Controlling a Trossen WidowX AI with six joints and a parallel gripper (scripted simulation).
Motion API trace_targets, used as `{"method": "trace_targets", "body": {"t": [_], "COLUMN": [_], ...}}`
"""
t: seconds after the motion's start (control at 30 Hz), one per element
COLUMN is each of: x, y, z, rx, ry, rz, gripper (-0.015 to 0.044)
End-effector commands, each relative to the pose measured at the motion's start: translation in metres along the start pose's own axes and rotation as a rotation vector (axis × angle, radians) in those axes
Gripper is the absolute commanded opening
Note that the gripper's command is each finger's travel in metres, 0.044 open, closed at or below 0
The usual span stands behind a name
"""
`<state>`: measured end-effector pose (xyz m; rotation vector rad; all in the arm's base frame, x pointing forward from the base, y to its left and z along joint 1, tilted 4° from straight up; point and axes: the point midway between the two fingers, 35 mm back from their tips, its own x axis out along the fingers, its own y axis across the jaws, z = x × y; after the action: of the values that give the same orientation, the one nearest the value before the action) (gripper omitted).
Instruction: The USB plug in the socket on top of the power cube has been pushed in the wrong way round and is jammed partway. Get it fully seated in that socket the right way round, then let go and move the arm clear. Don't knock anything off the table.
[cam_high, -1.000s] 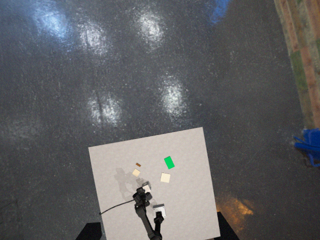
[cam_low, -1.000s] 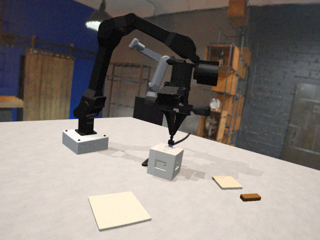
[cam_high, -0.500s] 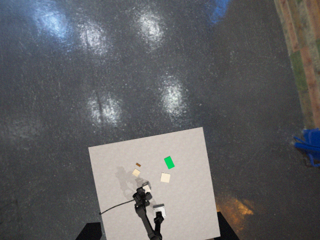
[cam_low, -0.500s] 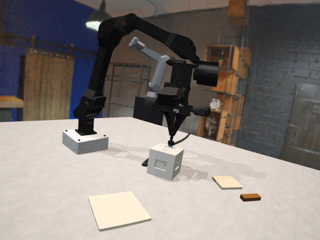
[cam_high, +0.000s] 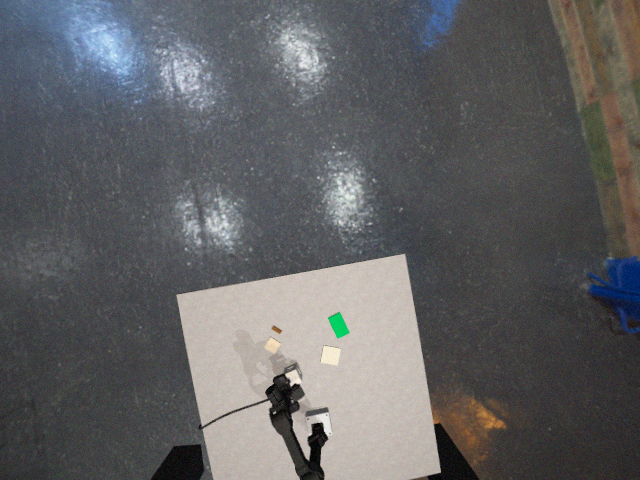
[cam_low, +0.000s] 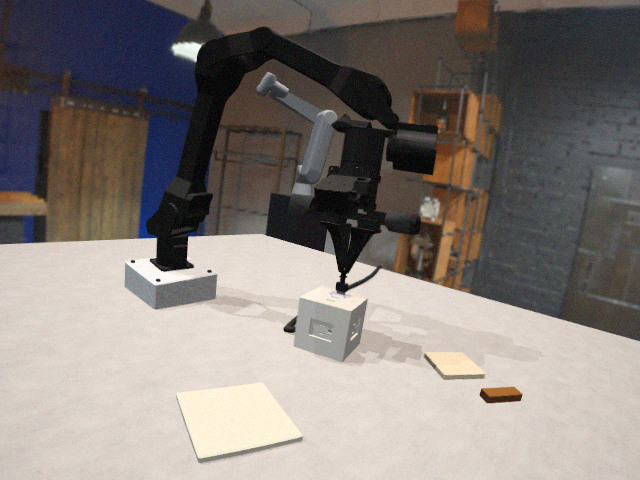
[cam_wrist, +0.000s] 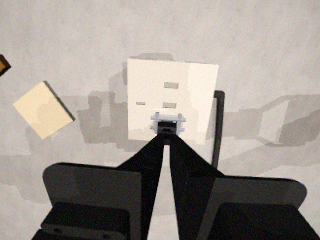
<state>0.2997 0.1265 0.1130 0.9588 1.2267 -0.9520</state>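
Observation:
The power cube (cam_high: 293, 376) (cam_low: 328, 345) (cam_wrist: 145, 80) is a pale block standing upright on the table, with slots in its top and sides. The USB plug (cam_low: 341, 286) (cam_wrist: 167, 126) has a black body and stands roughly upright at the socket on the cube's top. Light metal or a rim shows around its lower end; how deep it sits and which way round it is cannot be told. My gripper (cam_low: 342, 273) (cam_wrist: 167, 139) is shut on the plug's body, pointing down from above. The socket's opening is hidden under the plug.
The black cable (cam_high: 232, 411) (cam_low: 364, 279) (cam_wrist: 219, 130) runs from the plug beside the cube. A small pale tile (cam_high: 272, 345) (cam_low: 454, 364) (cam_wrist: 44, 110), brown block (cam_high: 277, 329) (cam_low: 500, 394), larger cream tile (cam_high: 330, 355) (cam_low: 237, 421) and green rectangle (cam_high: 338, 324) lie beyond. The arm's base (cam_low: 180, 289) stands near.

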Motion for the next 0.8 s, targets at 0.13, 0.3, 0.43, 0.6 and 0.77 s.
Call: {"method": "trace_targets", "body": {"t": [0.13, 0.3, 0.43, 0.6, 0.77], "x": [0.0025, 0.0031, 0.0036, 0.0042, 0.0048], "y": [-0.0009, -0.0009, -0.0009, -0.0009, -0.0009], "z": [0.0005, 0.0005, 0.0005, 0.0004, 0.0004], "rx": [-0.006, -0.006, -0.006, -0.006, -0.006], "ry": [-0.004, -0.004, -0.004, -0.004, -0.004], "rz": [-0.003, -0.003, -0.003, -0.003, -0.003], "gripper": [0.0000, 0.0000, 0.0000, 0.0000, 0.0000]}}
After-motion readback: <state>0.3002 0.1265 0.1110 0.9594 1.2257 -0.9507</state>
